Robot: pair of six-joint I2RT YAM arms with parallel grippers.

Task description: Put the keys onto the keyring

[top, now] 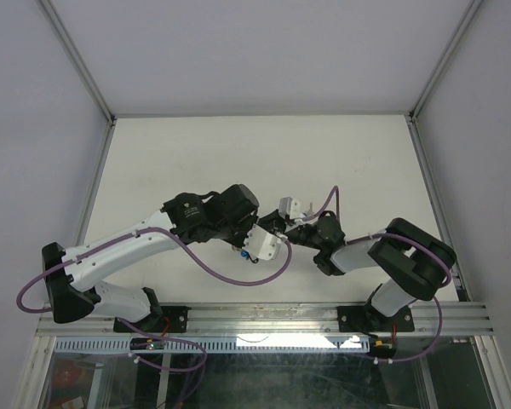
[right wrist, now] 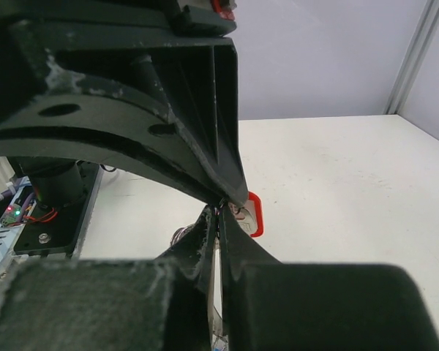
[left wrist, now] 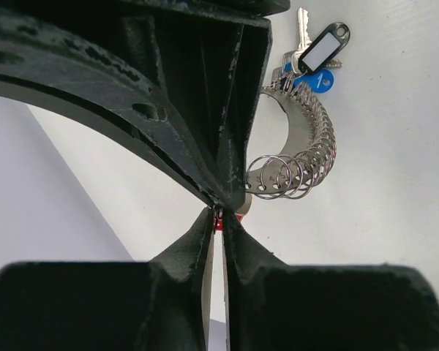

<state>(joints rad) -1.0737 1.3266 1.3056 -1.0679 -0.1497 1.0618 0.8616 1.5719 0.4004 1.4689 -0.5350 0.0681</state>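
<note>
My two grippers meet tip to tip well above the table, left gripper (top: 270, 243) and right gripper (top: 279, 228). In the left wrist view the left gripper (left wrist: 218, 217) is shut, with a sliver of a red tag pinched at its tips. In the right wrist view the right gripper (right wrist: 222, 210) is shut at the metal end of the same key, and the red tag (right wrist: 254, 215) sticks out beside its tips. The keyring (left wrist: 312, 139), a silvery curved band strung with small wire loops, lies just beyond. Keys with a black tag (left wrist: 323, 48) and a blue tag (left wrist: 320, 80) hang at its far end.
The white table (top: 238, 162) is walled by grey panels on three sides. The metal rail (top: 264, 319) with the arm bases runs along the near edge. Purple cables loop from both arms.
</note>
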